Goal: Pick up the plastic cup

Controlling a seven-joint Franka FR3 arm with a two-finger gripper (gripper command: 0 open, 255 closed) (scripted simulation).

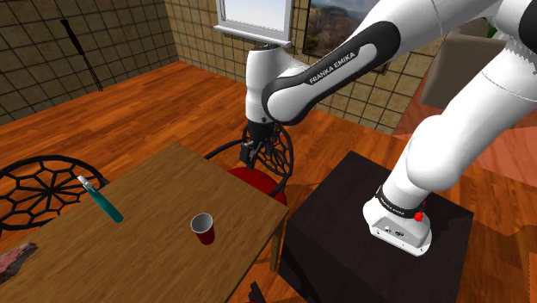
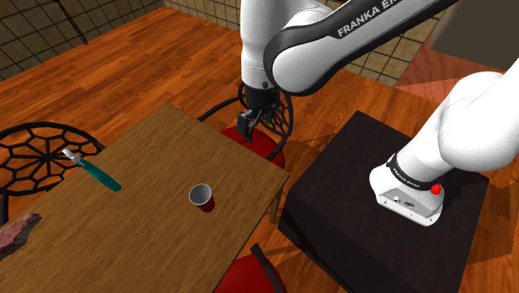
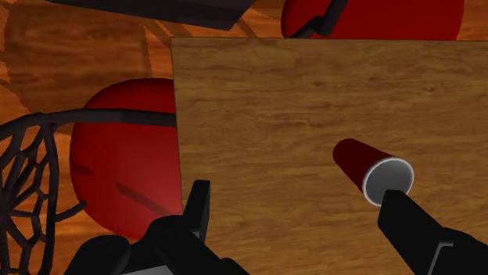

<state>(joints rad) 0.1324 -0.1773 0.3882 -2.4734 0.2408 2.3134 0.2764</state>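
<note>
A dark red cup (image 1: 203, 229) (image 2: 202, 198) (image 3: 372, 166) with a pale inside stands upright on the wooden table (image 1: 155, 250) (image 2: 158, 150) (image 3: 274, 101), near the edge facing the stand. My black gripper (image 1: 250, 155) (image 2: 247, 126) (image 3: 297, 205) hangs in the air over the table's far corner, beside a chair, well apart from the cup. Its fingers stand apart with nothing between them. In the wrist view the cup sits just beyond one fingertip (image 3: 397, 209), off to the side of the gap.
A black wire chair with a red seat (image 1: 277, 159) (image 2: 274, 133) (image 3: 125, 164) stands right below the gripper. A teal-handled tool (image 1: 101, 199) (image 2: 91, 168) lies further along the table. A second wire chair (image 1: 43, 185) (image 2: 33, 150) is beyond it. The dark stand (image 1: 379, 250) is close to the table.
</note>
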